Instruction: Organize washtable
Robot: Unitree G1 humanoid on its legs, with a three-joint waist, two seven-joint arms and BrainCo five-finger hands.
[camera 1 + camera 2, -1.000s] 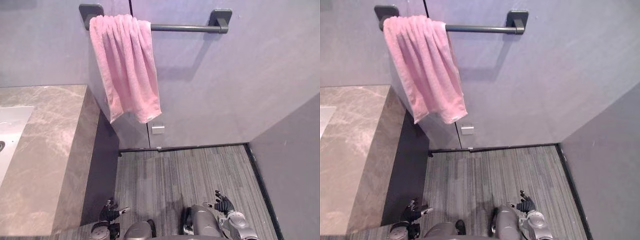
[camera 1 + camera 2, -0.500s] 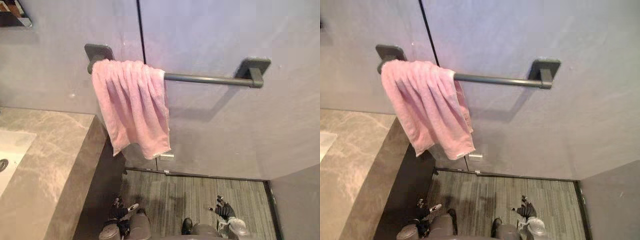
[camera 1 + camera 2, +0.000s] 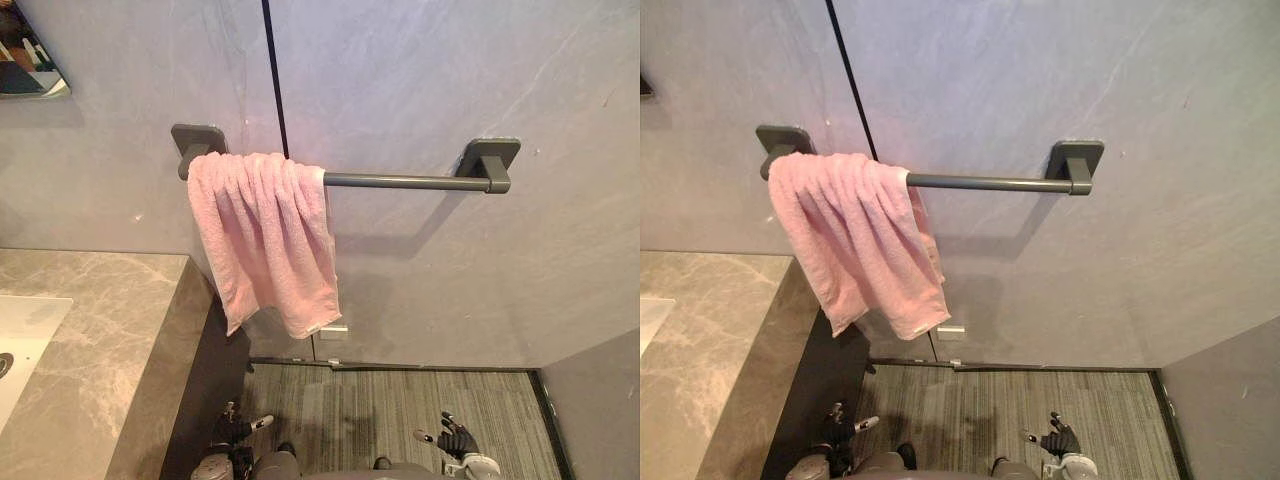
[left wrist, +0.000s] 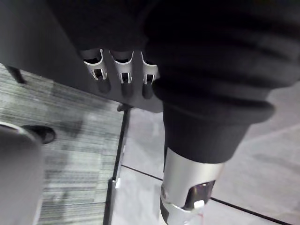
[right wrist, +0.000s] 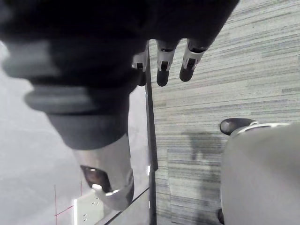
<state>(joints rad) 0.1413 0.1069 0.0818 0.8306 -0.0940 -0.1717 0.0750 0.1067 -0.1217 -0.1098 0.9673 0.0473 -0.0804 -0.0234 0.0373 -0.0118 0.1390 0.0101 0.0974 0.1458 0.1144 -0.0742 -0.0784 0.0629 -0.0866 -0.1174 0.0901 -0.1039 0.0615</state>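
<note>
A pink towel [image 3: 265,240] hangs bunched over the left end of a dark grey wall rail [image 3: 400,181], its lower corner reaching down past the counter's height. My left hand [image 3: 233,432] hangs low beside the counter's dark side panel, fingers relaxed and holding nothing. Over the striped floor my right hand [image 3: 455,440] also hangs low, fingers spread and empty. In the left wrist view the left hand's fingers [image 4: 123,75] point straight; the right hand's fingers [image 5: 161,65] do the same in the right wrist view.
A marble counter [image 3: 100,340] fills the lower left, with the edge of a white basin [image 3: 20,335] set in it. A mirror corner [image 3: 30,60] shows at the upper left. A small socket plate [image 3: 335,331] sits on the wall near the floor.
The camera has tilted up, so the rail and towel sit lower and the counter looks shorter. Both hands stay low and empty.
</note>
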